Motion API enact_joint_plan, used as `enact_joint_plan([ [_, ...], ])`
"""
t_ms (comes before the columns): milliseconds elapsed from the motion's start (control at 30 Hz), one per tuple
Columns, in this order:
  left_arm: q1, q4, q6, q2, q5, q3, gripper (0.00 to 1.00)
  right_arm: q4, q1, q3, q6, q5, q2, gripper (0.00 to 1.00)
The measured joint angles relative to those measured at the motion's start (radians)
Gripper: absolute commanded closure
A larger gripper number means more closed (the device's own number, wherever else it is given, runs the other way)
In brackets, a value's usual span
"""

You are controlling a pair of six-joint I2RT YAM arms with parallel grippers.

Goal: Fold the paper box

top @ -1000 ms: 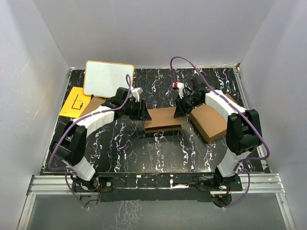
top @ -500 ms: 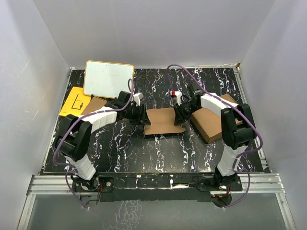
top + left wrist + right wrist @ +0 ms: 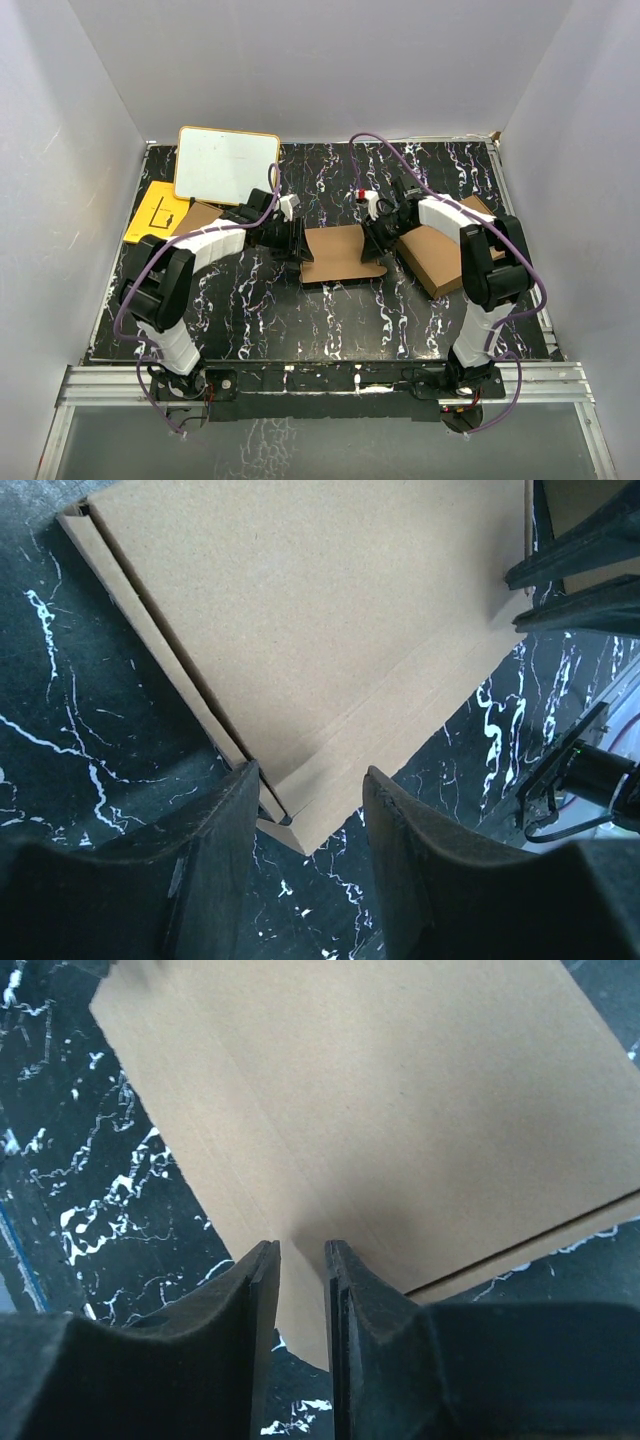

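**Two tools meet at one flat paper box**

A single paper box (image 3: 338,253), thin brown cardboard, lies flat at the middle of the black, white-veined tabletop (image 3: 330,320), its lid panel facing up and one rounded tab jutting from its near right corner. Two tools work its opposite ends. The left tool (image 3: 301,243) sits at the box's left edge; from the left wrist its two fingers stand moderately wide, straddling a corner of the box (image 3: 330,630) where a creased flap meets the layered side edge. The right tool (image 3: 374,238) sits at the right edge. From the right wrist its two fingers leave only a narrow slot over the cardboard (image 3: 400,1110), and it cannot be told whether they pinch anything.

Just beyond the right tool, a second, larger brown box (image 3: 440,258) lies at an angle, near the paper box but apart from it. At the far left corner rest one whiteboard (image 3: 225,163) with a yellow-edged frame, one yellow sheet (image 3: 153,213) bearing black lines, and one more piece of brown cardboard (image 3: 198,214) just beside that sheet.
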State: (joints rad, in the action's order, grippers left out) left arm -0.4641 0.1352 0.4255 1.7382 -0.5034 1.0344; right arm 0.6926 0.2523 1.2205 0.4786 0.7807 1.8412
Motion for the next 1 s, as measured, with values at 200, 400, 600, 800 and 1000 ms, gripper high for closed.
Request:
enact_joint_plan([
  [200,0.000,-0.008,0.006,-0.077,0.058,-0.025,0.52,-0.016,-0.011,-0.002,-0.011,0.073,-0.042,0.66],
  [400,0.000,-0.120,0.058,-0.256,0.104,-0.159,0.61,-0.083,-0.041,-0.029,-0.051,0.109,-0.088,0.72],
  [600,0.000,-0.207,0.124,-0.211,0.107,-0.230,0.61,-0.113,-0.043,-0.041,-0.091,0.091,-0.009,0.75],
  [800,0.000,-0.233,0.143,-0.097,0.106,-0.232,0.64,-0.125,-0.042,-0.041,-0.115,0.086,0.020,0.75],
  [1000,0.003,-0.239,0.150,-0.056,0.089,-0.202,0.69,-0.127,-0.044,-0.041,-0.109,0.101,0.019,0.70],
])
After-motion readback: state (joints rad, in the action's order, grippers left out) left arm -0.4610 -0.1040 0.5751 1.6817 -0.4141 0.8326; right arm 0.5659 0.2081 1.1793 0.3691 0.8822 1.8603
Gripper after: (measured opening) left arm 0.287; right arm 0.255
